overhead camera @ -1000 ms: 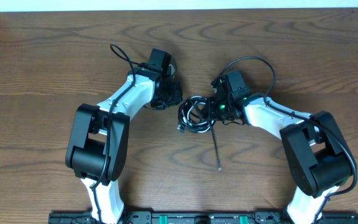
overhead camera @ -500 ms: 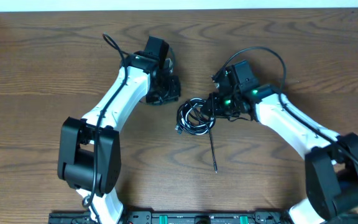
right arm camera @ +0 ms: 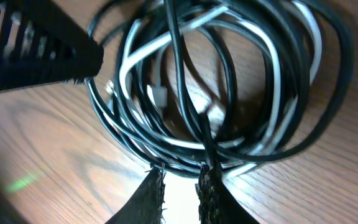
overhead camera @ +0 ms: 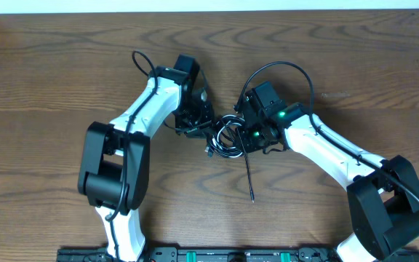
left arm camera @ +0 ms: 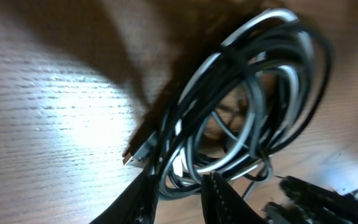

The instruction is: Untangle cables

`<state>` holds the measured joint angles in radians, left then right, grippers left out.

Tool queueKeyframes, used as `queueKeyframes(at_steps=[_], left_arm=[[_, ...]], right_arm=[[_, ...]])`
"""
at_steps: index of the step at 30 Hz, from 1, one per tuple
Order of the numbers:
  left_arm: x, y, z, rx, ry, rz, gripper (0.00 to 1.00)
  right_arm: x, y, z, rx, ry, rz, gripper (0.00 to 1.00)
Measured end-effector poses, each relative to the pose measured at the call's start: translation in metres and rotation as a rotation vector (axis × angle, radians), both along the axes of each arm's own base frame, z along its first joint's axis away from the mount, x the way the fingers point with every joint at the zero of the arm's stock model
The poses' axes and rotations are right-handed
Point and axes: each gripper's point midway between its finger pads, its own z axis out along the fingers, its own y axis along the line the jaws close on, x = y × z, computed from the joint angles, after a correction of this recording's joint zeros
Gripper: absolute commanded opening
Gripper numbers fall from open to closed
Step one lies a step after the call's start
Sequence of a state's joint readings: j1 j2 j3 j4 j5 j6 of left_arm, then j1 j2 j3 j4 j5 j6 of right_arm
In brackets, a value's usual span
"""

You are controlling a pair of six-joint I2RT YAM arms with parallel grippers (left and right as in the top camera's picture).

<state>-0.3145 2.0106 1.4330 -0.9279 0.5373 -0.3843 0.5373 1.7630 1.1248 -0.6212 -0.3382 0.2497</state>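
The tangled coil of thin black cords [overhead camera: 226, 138] with one thin white cord [right arm camera: 145, 46] looped through it lies flat on the brown wood-grain table [overhead camera: 49, 73], between the two arms. One straight black tail [overhead camera: 249, 175] runs out of it toward the robot's base.

The left gripper [left arm camera: 182, 180] straddles the coil's rim with strands in its gap – I cannot tell whether it pinches them. The right gripper [right arm camera: 180, 171] stands narrowly parted and released, bare wood showing between its fingers, tips at the coil's near edge.

The main risk, as I judge it, is a pull that takes several strands at once: the loops overlap tightly, so the bundle would drag or cinch instead of separating. The tail crosses through the coil's middle and could snag there.

The two grippers crowd the same small bundle – a collision seems possible. A small silvery plug end [left arm camera: 135, 155] pokes out beside the left fingers, and the right arm's thick black wire [overhead camera: 282, 67] arches close above.
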Motion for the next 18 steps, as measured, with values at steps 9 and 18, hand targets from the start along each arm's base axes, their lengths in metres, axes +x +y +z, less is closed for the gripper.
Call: queueKeyframes(at_steps=[9, 18], left_arm=[[-0.005, -0.002, -0.009, -0.008, 0.040, 0.001, 0.29], [-0.006, -0.004, -0.008, -0.015, 0.040, -0.004, 0.29]], right_arm=[[0.006, -0.013, -0.005, -0.089, -0.072, 0.067, 0.16], [0.012, -0.007, -0.003, -0.090, -0.128, 0.109, 0.16]])
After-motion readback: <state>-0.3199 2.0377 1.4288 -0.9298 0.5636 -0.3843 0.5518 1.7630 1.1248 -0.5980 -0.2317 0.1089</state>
